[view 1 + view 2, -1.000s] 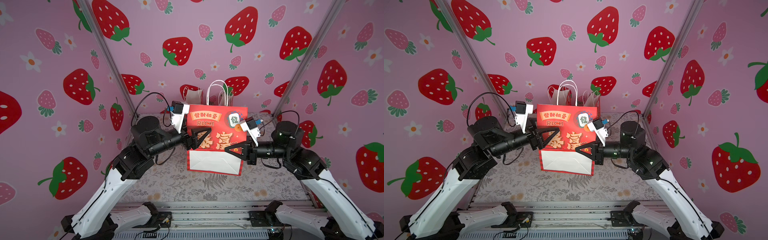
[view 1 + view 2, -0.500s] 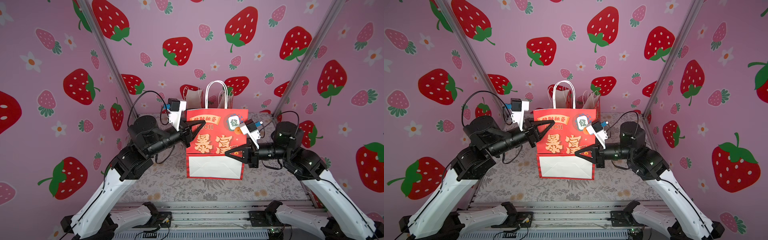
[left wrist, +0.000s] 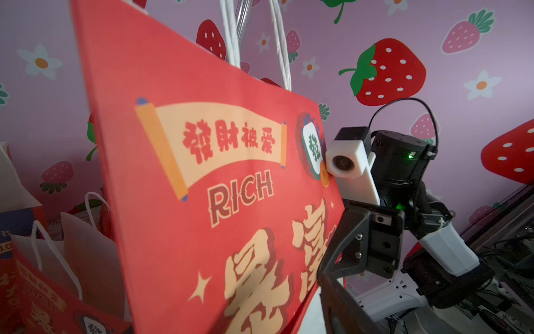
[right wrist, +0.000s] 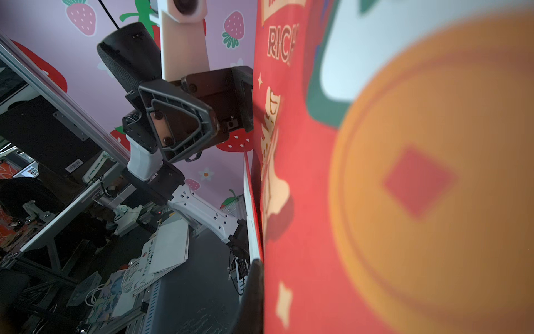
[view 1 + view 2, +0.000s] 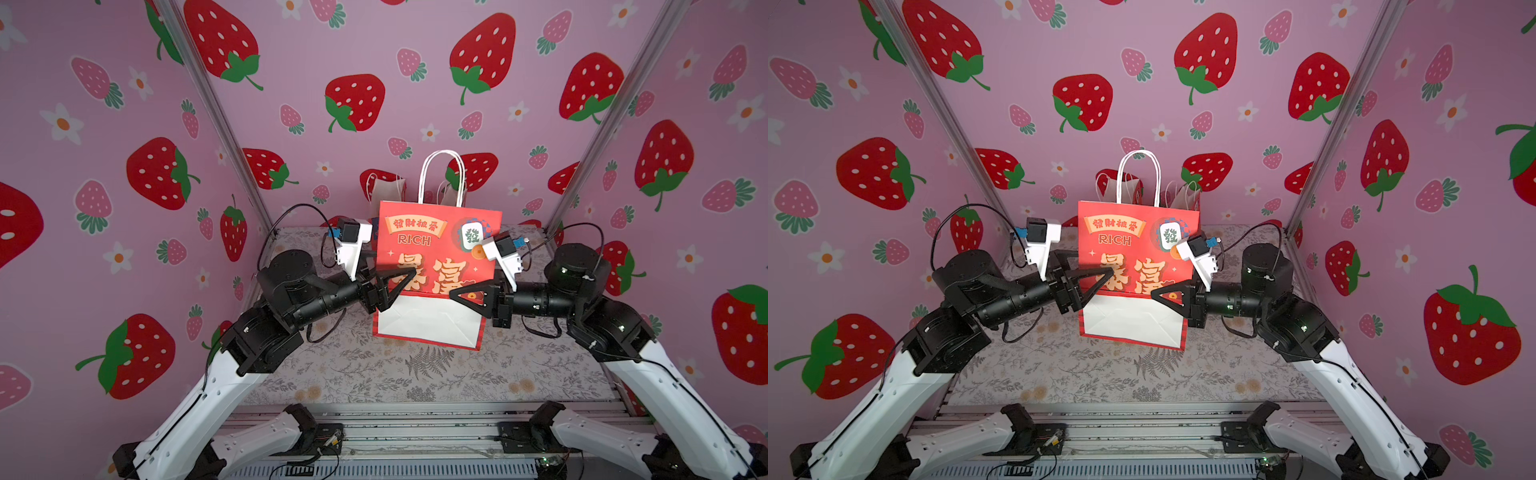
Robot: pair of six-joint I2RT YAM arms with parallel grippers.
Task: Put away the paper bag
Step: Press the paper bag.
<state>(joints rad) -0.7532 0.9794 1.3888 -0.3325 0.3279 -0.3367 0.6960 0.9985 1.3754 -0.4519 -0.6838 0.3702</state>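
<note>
Pink strawberry-print walls (image 5: 374, 50) on three sides, floral grey mat (image 5: 436, 370) as the work surface. Nearest the camera, right gripper (image 5: 455, 293) is clamped shut on the lower right edge of the red paper bag (image 5: 424, 245), by the fold where the white bottom panel (image 5: 428, 322) is turned up. Left gripper (image 5: 405, 276) sits at the bag's left edge with fingers parted; one finger (image 5: 1096, 274) lies across the red front, the other is hidden, so no grip can be confirmed. Bag is upright between the two grippers, its lower edge clear of the mat, white handles (image 5: 1138, 174) up. Beyond the fingers, more paper bags (image 3: 72, 245) stand against the back wall.
</note>
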